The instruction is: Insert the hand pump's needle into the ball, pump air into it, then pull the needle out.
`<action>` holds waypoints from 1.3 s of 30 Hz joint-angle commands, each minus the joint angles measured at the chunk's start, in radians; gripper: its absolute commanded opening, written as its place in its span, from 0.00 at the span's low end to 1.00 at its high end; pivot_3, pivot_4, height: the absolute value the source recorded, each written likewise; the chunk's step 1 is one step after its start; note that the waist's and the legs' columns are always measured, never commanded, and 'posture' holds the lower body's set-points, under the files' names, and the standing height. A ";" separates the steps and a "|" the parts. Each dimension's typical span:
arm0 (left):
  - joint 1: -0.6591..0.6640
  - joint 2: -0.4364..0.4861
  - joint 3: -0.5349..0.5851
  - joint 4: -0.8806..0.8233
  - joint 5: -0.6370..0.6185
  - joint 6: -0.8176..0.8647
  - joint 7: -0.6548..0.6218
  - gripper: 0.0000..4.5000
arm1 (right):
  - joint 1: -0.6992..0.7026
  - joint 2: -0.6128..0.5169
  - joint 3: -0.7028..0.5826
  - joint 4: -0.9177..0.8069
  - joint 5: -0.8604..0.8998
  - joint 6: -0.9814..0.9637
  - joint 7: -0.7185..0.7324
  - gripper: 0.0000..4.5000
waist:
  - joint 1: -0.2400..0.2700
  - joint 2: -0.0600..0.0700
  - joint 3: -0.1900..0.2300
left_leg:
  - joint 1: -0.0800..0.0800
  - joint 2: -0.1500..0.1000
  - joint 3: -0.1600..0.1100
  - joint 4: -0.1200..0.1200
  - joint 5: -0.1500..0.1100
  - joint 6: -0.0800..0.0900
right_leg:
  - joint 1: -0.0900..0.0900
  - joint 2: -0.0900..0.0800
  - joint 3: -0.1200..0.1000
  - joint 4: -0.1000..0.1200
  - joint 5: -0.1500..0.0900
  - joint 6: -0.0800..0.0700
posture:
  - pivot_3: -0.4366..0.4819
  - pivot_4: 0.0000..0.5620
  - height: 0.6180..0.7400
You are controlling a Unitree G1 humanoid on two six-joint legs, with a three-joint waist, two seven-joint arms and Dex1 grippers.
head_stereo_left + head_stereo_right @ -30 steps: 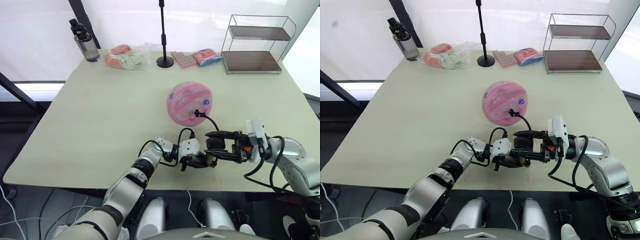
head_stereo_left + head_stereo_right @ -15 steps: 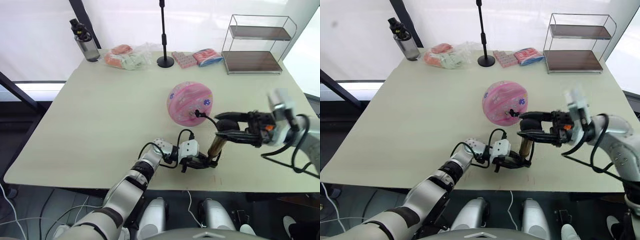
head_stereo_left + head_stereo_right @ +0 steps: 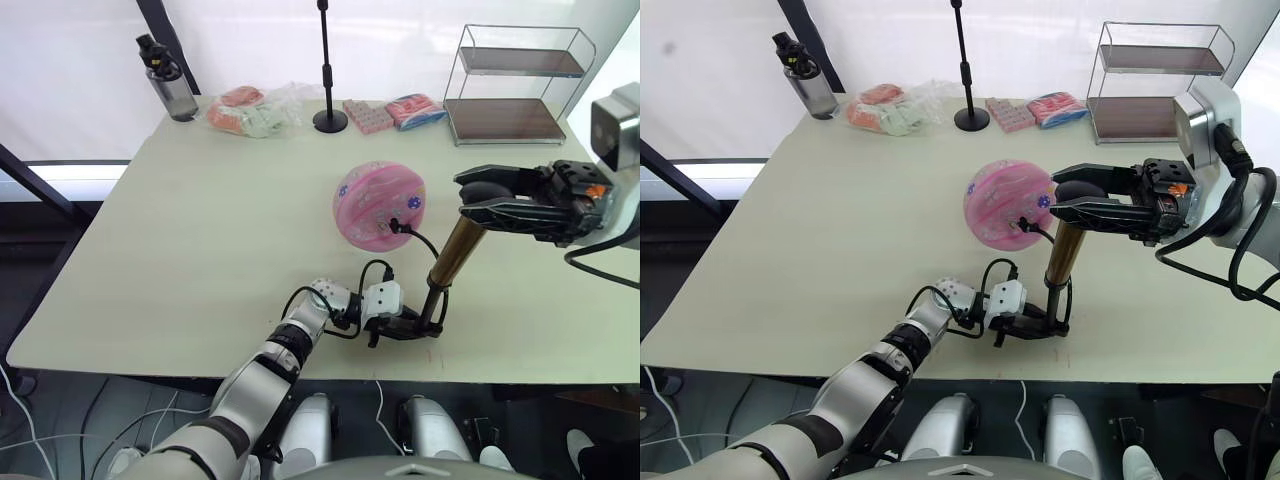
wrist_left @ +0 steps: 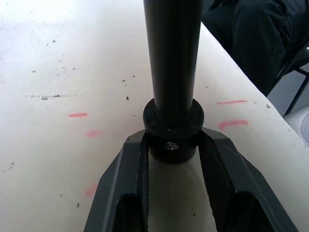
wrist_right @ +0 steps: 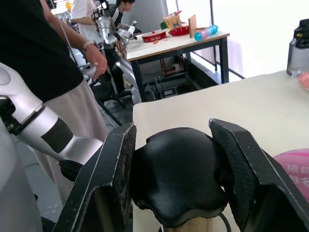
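Left eye view: needle [image 3: 393,224] sits in the round pink ball [image 3: 378,206]; left gripper [image 3: 408,323] clamps the gold-bronze hand pump's [image 3: 451,258] base beside it, right gripper [image 3: 478,203] grips the raised black T-handle [image 3: 484,190]; pumping underway, withdrawal remains

left claw [image 3: 408,324] clamped low | right claw [image 3: 470,198] clamped, raised
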 commanded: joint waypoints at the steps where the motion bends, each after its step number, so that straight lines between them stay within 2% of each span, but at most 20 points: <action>1: 0.041 0.012 -0.049 0.049 0.070 0.028 -0.006 0.26 | -0.019 -0.006 -0.096 -0.033 0.017 -0.050 0.025 0.43 | -0.001 0.000 0.000 | 0.000 0.000 0.000 0.000 0.000 0.000 | 0.000 0.000 0.000 0.000 0.000 0.000 | 0.48 0.27 1.00; 9: 0.050 0.016 -0.053 0.043 0.070 0.029 -0.004 0.26 | 0.262 0.025 0.000 -0.105 -0.236 -0.211 0.130 0.43 | -0.003 -0.002 -0.003 | 0.004 0.000 0.001 0.000 0.000 0.000 | 0.002 0.001 0.000 0.000 0.000 0.000 | 0.48 0.27 1.00; 13: 0.051 0.016 -0.054 0.041 0.074 0.028 -0.004 0.26 | 0.376 0.040 0.075 -0.084 -0.348 -0.312 0.189 0.43 | -0.005 -0.005 -0.005 | 0.011 0.001 0.001 -0.001 -0.001 0.002 | 0.010 0.002 0.000 -0.002 0.000 0.000 | 0.48 0.27 1.00; 21: 0.049 0.014 -0.048 0.037 0.075 0.031 -0.003 0.26 | 0.441 0.131 0.220 0.033 -0.527 -0.478 0.218 0.43 | -0.004 -0.006 -0.006 | 0.014 0.001 0.000 -0.001 -0.002 0.003 | 0.012 0.002 0.001 -0.002 -0.001 0.000 | 0.48 0.27 1.00; 30: 0.057 0.011 -0.048 0.035 0.075 0.031 0.002 0.26 | 0.481 0.224 0.284 0.166 -0.694 -0.674 0.201 0.43 | -0.005 -0.005 -0.008 | 0.015 0.001 0.000 -0.002 -0.002 0.003 | 0.013 0.003 0.002 -0.002 -0.001 0.000 | 0.48 0.27 1.00; 34: 0.058 0.010 -0.049 0.038 0.076 0.030 0.007 0.26 | 0.474 0.218 0.257 0.138 -0.651 -0.662 0.202 0.43 | -0.006 -0.005 -0.009 | 0.017 0.001 0.000 -0.002 -0.002 0.003 | 0.015 0.003 0.002 -0.002 -0.001 0.000 | 0.48 0.27 1.00; 39: 0.057 0.011 -0.051 0.042 0.079 0.028 0.008 0.26 | 0.410 0.162 0.159 -0.002 -0.448 -0.500 0.187 0.43 | -0.003 -0.005 -0.008 | 0.016 0.001 -0.001 -0.002 -0.002 0.003 | 0.014 0.002 0.002 -0.003 -0.001 -0.001 | 0.48 0.27 1.00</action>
